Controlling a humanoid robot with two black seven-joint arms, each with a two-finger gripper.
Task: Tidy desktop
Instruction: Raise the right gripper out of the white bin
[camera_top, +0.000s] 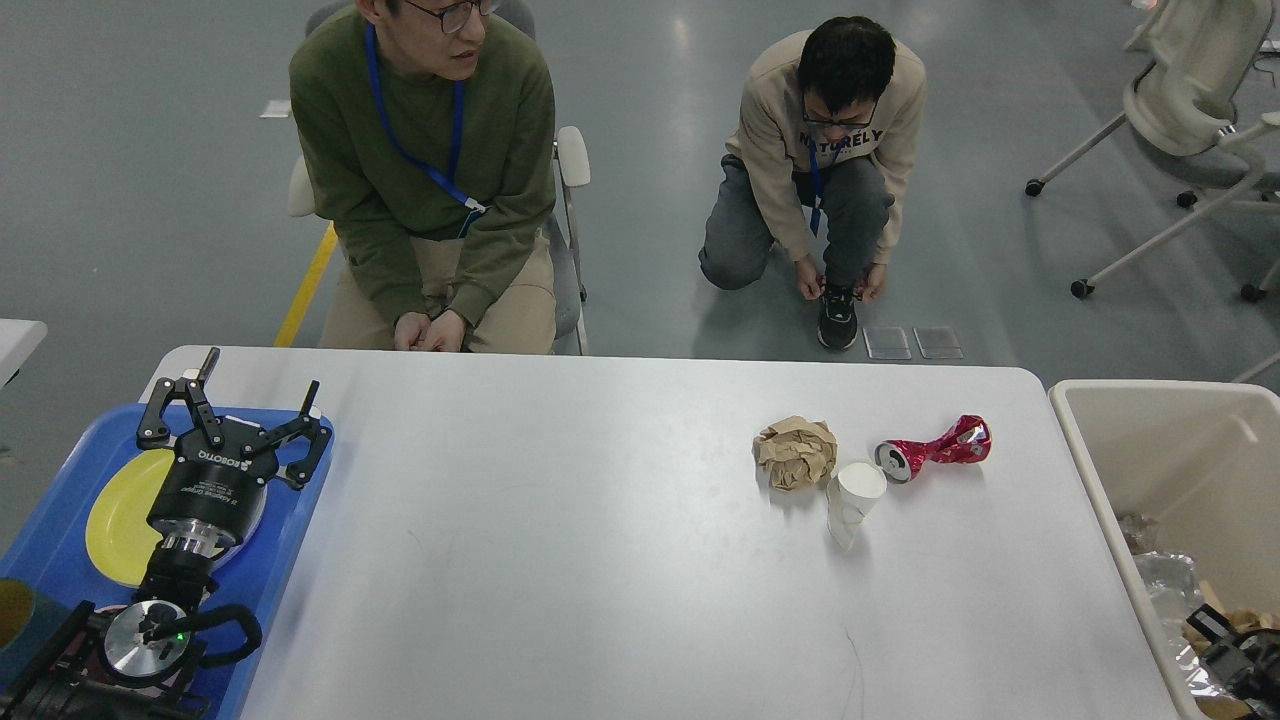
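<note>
On the right half of the white desktop (600, 540) lie a crumpled brown paper ball (795, 452), a white paper cup (851, 500) and a crushed red can (932, 447), close together. My left gripper (260, 378) hangs open over the blue tray (285, 530) at the far left, with nothing between its fingers. At the bottom right corner, my right gripper (1232, 652) shows only as a dark shape inside the beige bin (1085, 470), far from the three items. Its fingers cannot be told apart.
A yellow plate (112, 520) lies on the tray, partly under my left gripper. A dark cup (12, 622) stands at the tray's near corner. The bin holds foil (1165, 585) and brown paper (1228, 620). Two people sit and crouch beyond the far edge.
</note>
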